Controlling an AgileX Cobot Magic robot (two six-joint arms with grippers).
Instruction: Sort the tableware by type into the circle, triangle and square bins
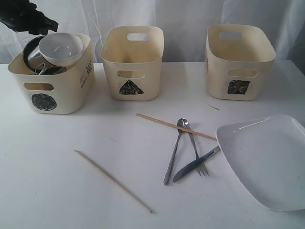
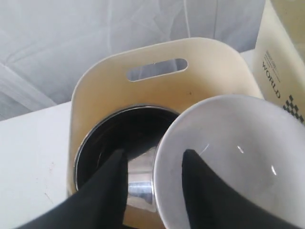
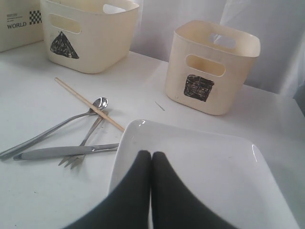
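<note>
**Left gripper** [image 2: 153,153]: the fingers are standing spread, both in the air above the circle bin, clear of the white bowl [image 2: 238,157]. Neither finger is inside the bowl or touching it, so nothing is being pinched.

**White bowl:** it is sitting tilted on top of the steel bowl [image 2: 119,131], and both are resting in the circle bin [image 1: 66,95]. More steel is showing beneath them, but what it is cannot be told.

**Circle bin:** it is standing to the left of the triangle bin [image 1: 147,62] in the exterior view.

**Right gripper** [image 3: 151,155]: the fingers are pressing together with nothing between them, hanging over the near edge of the squarish white plate [image 3: 214,162].

**Plate:** it is lying on the table [image 1: 47,191], in front of the triangle bin and well to its right.

**Cutlery:** the knife [image 3: 57,152], fork [image 3: 88,138] and spoon [image 3: 47,131] are lying crossed in a cluster in front of the triangle bin, slightly to its right.
- The knife is crossing the fork near its tines.
- One end of the knife is lying just beside the plate's rim.

**Wooden chopstick** [image 3: 88,103]: it is lying across the spoon and fork, between the rest of the cluster and the triangle bin.

**Second chopstick** [image 1: 112,180]: it is lying alone, in front of the triangle bin and to its left.

**Square bin** [image 1: 217,67]: it is standing to the right of the triangle bin.
</note>
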